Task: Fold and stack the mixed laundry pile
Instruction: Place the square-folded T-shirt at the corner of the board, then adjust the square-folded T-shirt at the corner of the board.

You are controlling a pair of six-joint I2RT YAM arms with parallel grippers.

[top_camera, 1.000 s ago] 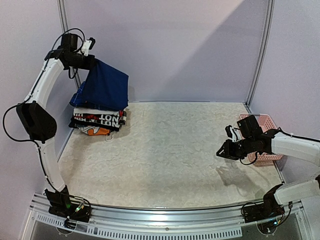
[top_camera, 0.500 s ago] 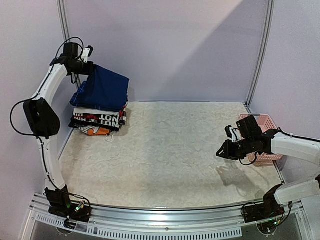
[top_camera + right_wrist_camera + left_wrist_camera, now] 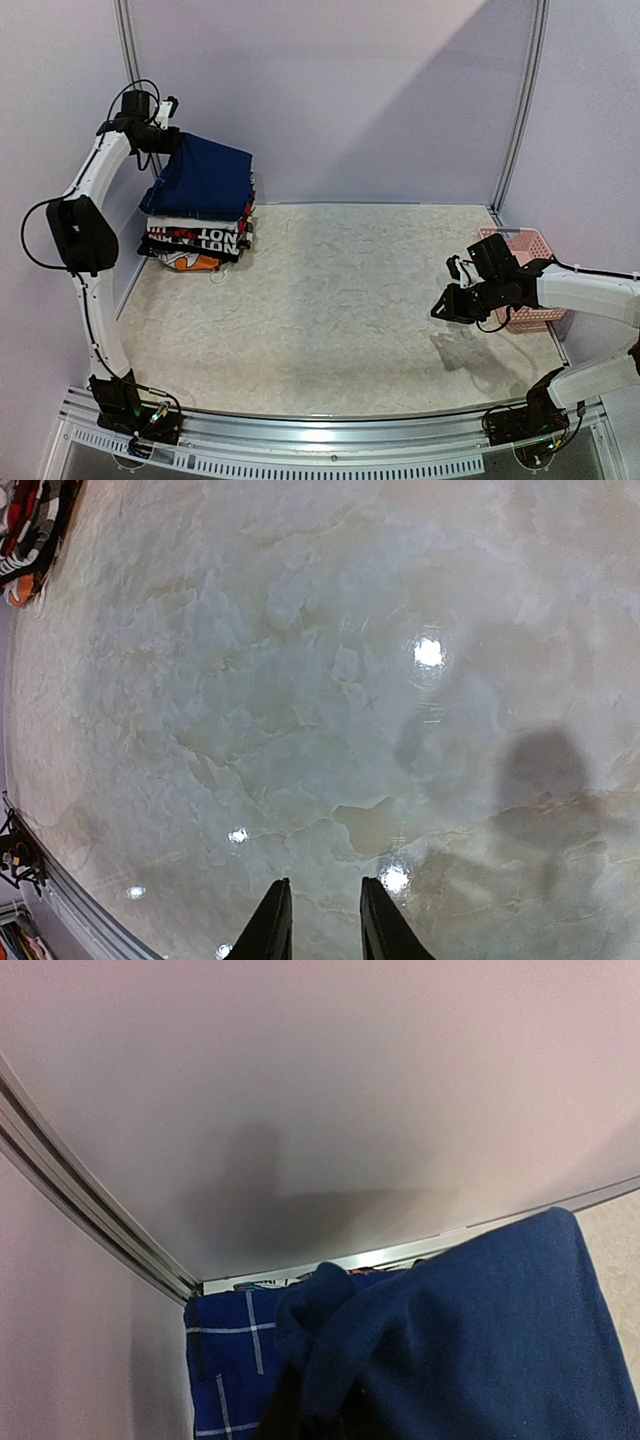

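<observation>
Top external view: at four o'clock the right gripper (image 3: 441, 307) hovers above the marbled table (image 3: 330, 300). Its fingers are slightly apart with nothing between them, and it is just beside the pink basket (image 3: 535, 240). At ten o'clock, by the far wall, the left gripper (image 3: 168, 140) is clamped on the navy T-shirt (image 3: 210, 180). That garment drapes over the plaid shirt (image 3: 225, 1370) atop the folded stack (image 3: 195, 240).

It looks like a robot lab: bare pale walls (image 3: 350, 100) at 12 o'clock, a metal rail (image 3: 320, 440) holding robot arms (image 3: 95, 165) at 6 o'clock.
</observation>
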